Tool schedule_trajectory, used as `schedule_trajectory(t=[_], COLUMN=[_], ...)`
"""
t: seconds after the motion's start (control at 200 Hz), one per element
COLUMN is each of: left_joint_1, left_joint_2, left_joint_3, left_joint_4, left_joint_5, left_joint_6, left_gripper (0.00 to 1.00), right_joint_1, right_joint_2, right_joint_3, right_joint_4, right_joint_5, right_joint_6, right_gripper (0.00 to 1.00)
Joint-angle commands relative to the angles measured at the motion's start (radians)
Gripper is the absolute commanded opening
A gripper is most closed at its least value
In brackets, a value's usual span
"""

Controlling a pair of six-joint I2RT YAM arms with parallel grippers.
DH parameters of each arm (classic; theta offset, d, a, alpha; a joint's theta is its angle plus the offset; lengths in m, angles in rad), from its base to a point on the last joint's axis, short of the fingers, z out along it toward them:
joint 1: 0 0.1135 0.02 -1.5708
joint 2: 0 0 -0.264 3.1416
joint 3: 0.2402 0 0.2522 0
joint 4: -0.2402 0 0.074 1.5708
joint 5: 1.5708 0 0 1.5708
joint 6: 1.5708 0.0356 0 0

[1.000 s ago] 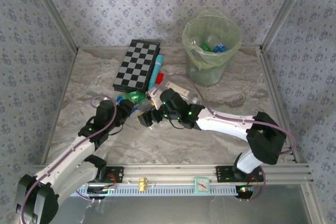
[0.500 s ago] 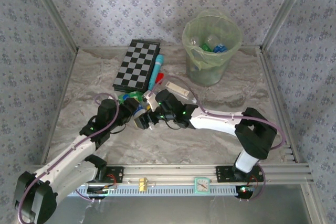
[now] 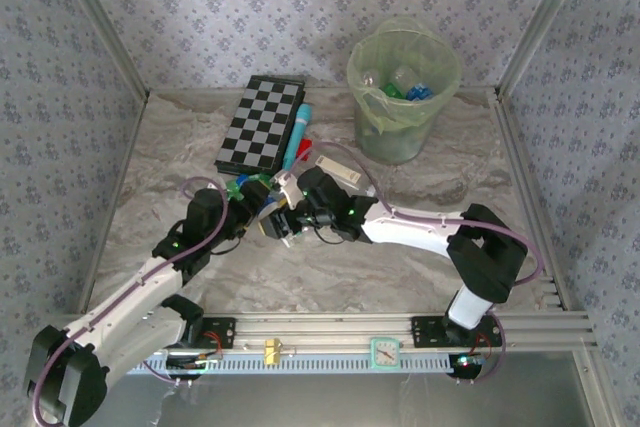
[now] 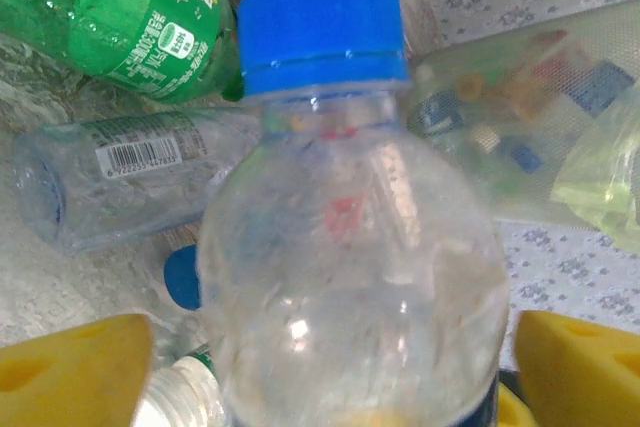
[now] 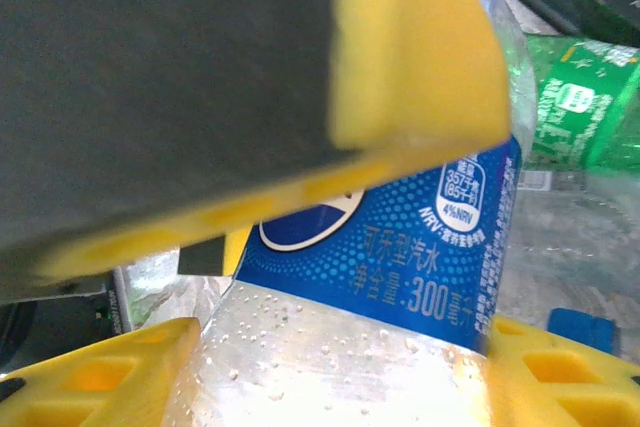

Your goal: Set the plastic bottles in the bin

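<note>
From above, you have both arms reaching to the middle of the marble table (image 3: 420, 267). There the left gripper (image 3: 252, 199) and the right gripper (image 3: 285, 222) meet on 1 blue-capped bottle (image 3: 269, 210). The bin (image 3: 403, 137) stands well apart at the far right, with several bottles inside it. The checkerboard (image 3: 262, 125) and the cyan tube (image 3: 297, 135) lie just beyond the grippers.

In your left wrist view, the blue-capped bottle (image 4: 345, 277) sits between the 2 yellow pads (image 4: 70, 372) of the left gripper (image 4: 325, 372), its cap pointing away from the camera. The jaws are spread wide. A gap shows between the left-hand pad and the bottle, while the other pad sits right at the bottle's edge. Beyond it, a green bottle (image 4: 120, 17) and a clear bottle (image 4: 110, 182) lie on their sides. The bin (image 4: 560, 57) shows pale and translucent at the right.

In your right wrist view, the right gripper (image 5: 350, 247) is clamped on the blue-capped bottle (image 5: 400, 247). Its 2 pads sit on either side of the clear body, and a finger of the left gripper lies across the blue label from above. The green bottle (image 5: 590, 97) lies just behind.
</note>
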Motion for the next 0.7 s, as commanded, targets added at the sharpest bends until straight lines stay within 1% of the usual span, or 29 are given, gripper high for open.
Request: schedule_trajectory(t=[0.0, 0.14, 0.29, 0.435, 0.695], left_joint_1=[-0.006, 0.014, 0.064, 0.099, 0.105], left_joint_2=[-0.018, -0.035, -0.041, -0.039, -0.012], left_joint_3=[0.060, 0.080, 0.081, 0.076, 0.056], left_joint_4=[-0.034, -0.063, -0.079, -0.109, -0.120], left_joint_5=[-0.036, -0.071, -0.058, -0.055, -0.048], left_joint_6=[0.031, 0.064, 0.086, 0.124, 0.182], left_gripper=[1.00, 1.00, 1.00, 1.00, 1.00], right_joint_1=[-0.014, -0.035, -0.068, -0.120, -0.244], right_joint_2=[0.000, -0.028, -0.093, -0.200, -0.413], right_joint_3=[0.010, -0.013, -0.053, -0.079, -0.025], right_joint_4=[0.012, -0.010, -0.059, -0.118, -0.268], right_joint_5=[0.011, 0.028, 0.073, 0.103, 0.146], right_joint_6=[0.008, 0.005, -0.016, -0.053, -0.154], right_gripper=[0.57, 0.57, 0.57, 0.56, 0.54])
